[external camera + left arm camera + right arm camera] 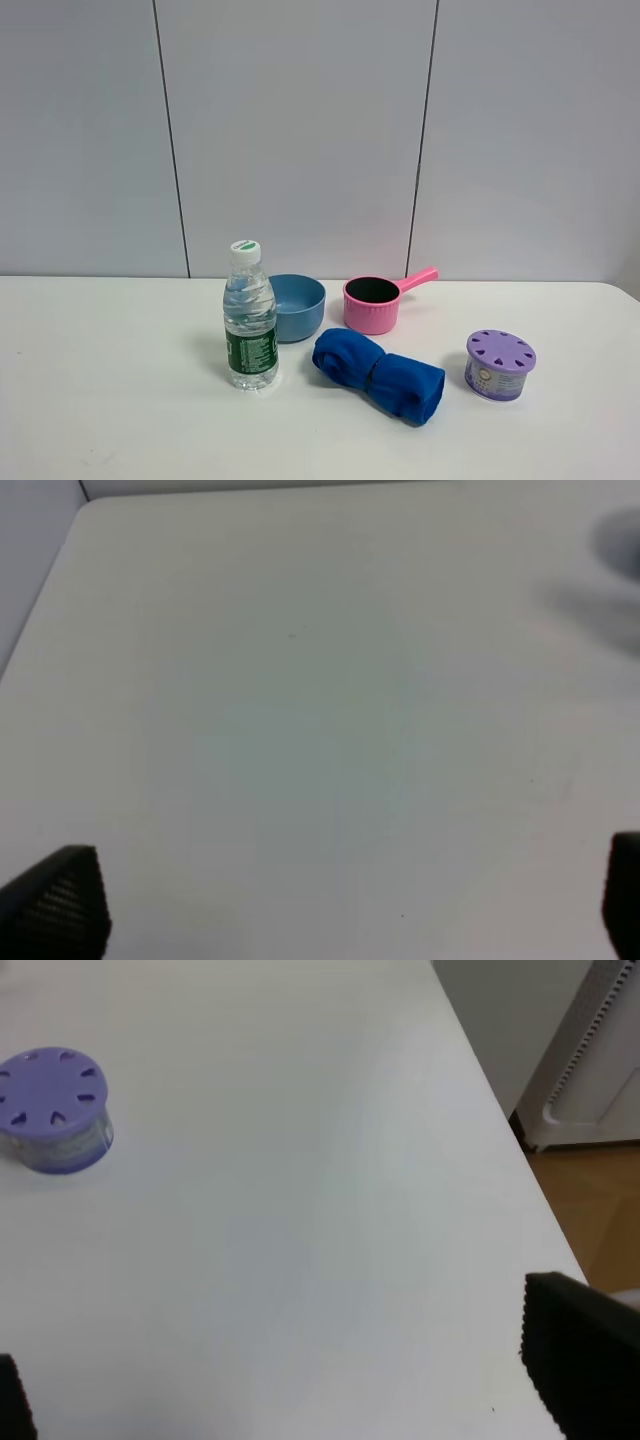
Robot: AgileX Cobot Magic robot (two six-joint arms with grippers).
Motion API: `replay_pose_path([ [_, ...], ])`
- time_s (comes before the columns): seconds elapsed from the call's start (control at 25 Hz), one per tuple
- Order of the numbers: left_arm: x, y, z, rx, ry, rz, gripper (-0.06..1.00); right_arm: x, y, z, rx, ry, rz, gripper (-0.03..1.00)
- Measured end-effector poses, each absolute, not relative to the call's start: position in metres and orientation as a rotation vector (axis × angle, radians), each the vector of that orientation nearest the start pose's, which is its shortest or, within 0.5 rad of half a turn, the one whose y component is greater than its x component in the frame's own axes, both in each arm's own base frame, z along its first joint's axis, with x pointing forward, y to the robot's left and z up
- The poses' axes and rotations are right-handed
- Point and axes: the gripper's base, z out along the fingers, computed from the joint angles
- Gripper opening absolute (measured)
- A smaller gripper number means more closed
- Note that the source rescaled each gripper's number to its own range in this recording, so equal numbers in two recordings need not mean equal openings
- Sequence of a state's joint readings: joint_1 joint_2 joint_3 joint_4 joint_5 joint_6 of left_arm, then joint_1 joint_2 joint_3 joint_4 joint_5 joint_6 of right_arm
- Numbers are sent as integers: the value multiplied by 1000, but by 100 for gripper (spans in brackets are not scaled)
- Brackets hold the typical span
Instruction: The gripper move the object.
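On the white table [100,380] stand a clear water bottle [250,318] with a green label, a blue bowl [298,305] behind it, a pink saucepan [373,303], a rolled blue cloth [378,374] and a purple lidded tub [499,364]. Neither arm shows in the exterior high view. My left gripper [340,905] is open over bare table, with nothing between its fingertips [60,900]. My right gripper [290,1385] is open and empty, with the purple tub [52,1108] well ahead of it and off to one side.
A grey panelled wall [300,130] rises behind the table. In the right wrist view the table's edge [500,1110] runs past a wooden floor [600,1200] and a white unit [590,1060]. A blurred shadow [610,580] lies at the left wrist view's far side.
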State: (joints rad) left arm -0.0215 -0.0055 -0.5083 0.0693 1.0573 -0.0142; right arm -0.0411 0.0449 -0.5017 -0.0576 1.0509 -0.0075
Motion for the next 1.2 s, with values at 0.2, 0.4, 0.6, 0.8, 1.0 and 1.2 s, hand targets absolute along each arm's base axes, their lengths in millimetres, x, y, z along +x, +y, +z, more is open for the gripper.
replay_pose_path([
  [0.2, -7, 6, 280, 4, 2026, 60, 100, -5, -4, 279, 38, 2030, -99, 98],
  [0.4, -7, 6, 280, 4, 2026, 60, 100, -5, -4, 279, 44, 2030, -95, 98],
  [0.6, -7, 6, 280, 4, 2026, 60, 100, -5, -4, 279, 44, 2030, -95, 98],
  [0.8, -7, 6, 280, 4, 2026, 60, 100, -5, -4, 279, 44, 2030, -95, 98],
  [1.0, -7, 6, 280, 4, 2026, 60, 100, -5, -4, 279, 44, 2030, -95, 98],
  [1.2, -7, 6, 280, 4, 2026, 60, 100, -5, -4, 279, 44, 2030, -95, 98],
])
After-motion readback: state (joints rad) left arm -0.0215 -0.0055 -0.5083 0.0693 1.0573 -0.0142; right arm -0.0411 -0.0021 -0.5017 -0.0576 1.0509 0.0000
